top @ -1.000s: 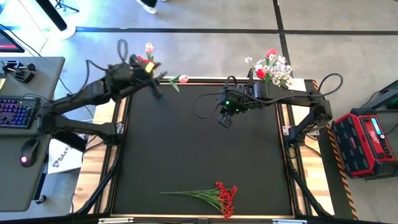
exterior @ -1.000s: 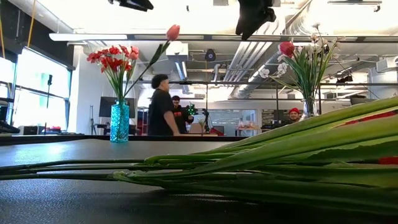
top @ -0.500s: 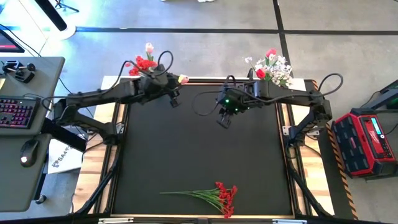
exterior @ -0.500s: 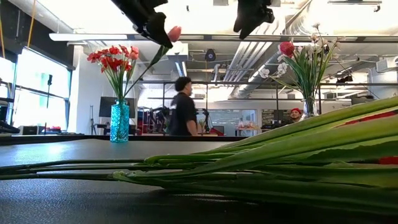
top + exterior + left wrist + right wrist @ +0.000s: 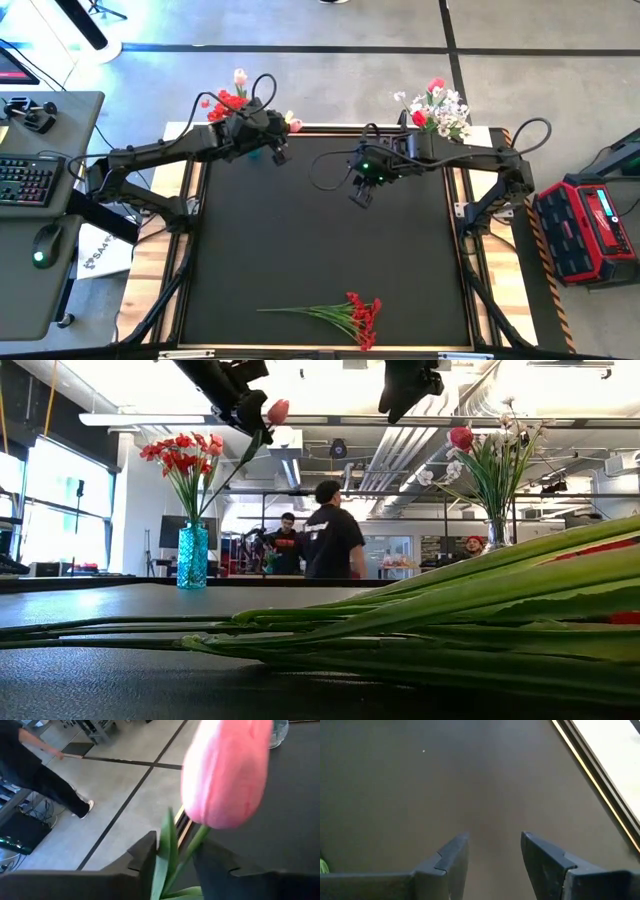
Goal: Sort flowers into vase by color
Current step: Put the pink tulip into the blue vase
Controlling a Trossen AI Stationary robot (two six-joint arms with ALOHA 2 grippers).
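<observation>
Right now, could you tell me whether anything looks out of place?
Yes: a pink tulip leans far out of the blue vase among red blooms, and the left gripper straddles its stem.

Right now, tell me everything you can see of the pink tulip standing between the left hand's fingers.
The pink tulip has a closed, smooth pink bloom on a thin green stem with a narrow green leaf; it looks artificial. The stem runs between the left hand's dark fingers, the bloom just beyond their tips. From table level it leans out of the blue glass vase, beside the bunch of red blooms, at the table's far left corner.
</observation>
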